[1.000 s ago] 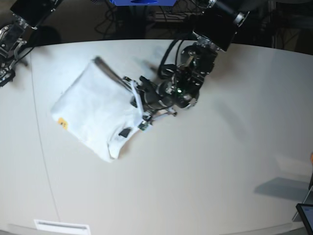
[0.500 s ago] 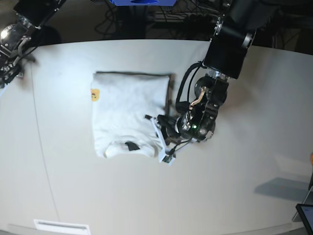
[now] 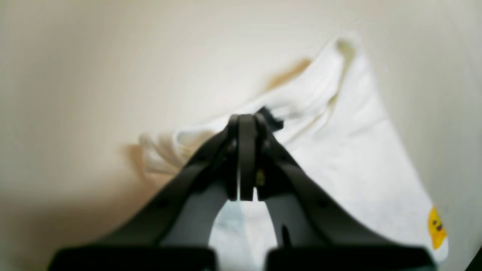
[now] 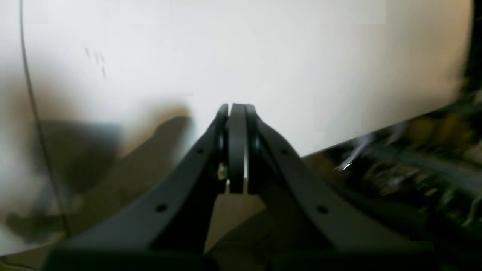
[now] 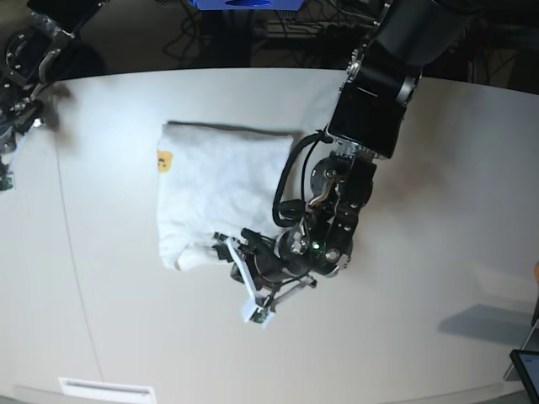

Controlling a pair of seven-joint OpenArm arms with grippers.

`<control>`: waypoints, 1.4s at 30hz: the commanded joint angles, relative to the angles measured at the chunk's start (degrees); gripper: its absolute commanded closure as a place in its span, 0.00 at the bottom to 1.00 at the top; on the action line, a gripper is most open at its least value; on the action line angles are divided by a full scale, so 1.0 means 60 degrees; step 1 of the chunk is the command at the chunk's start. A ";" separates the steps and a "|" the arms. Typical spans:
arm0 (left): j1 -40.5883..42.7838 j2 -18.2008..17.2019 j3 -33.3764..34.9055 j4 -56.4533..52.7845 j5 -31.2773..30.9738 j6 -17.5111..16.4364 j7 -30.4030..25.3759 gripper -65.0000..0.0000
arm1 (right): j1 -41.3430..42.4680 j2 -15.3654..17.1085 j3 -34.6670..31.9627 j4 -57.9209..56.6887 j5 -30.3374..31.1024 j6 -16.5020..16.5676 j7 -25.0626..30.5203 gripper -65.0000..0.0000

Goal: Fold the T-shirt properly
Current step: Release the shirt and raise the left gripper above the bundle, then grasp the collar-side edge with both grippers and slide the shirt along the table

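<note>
T-shirt (image 5: 221, 189), white and folded into a neat rectangle, lies on the pale table (image 5: 438, 252) left of centre in the base view, a small yellow print near its upper left corner. The left gripper (image 5: 226, 250) hovers well above the shirt's lower right corner, fingers pressed together; in the blurred wrist view it overlaps the dark neck tag (image 3: 272, 117). The right gripper (image 4: 236, 113), at the far upper left, is also closed and holds nothing.
</note>
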 commanded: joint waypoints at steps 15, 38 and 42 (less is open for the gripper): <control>0.4908 -0.0369 -0.0407 0.4898 0.2581 0.1405 -0.0846 1.00 | -0.1310 -0.0484 -0.3571 0.0937 0.0066 0.0024 0.2127 1.00; 0.5509 -0.0193 -0.0378 0.4942 0.2566 0.1405 -0.2985 1.00 | -0.1427 -0.0762 -0.4905 0.1128 0.0066 0.0024 0.3738 1.00; 0.5538 -0.0252 0.0018 0.4913 0.2654 0.1405 -0.2985 1.00 | -0.1793 -0.0952 -0.4934 0.1113 0.0110 0.0024 0.4427 1.00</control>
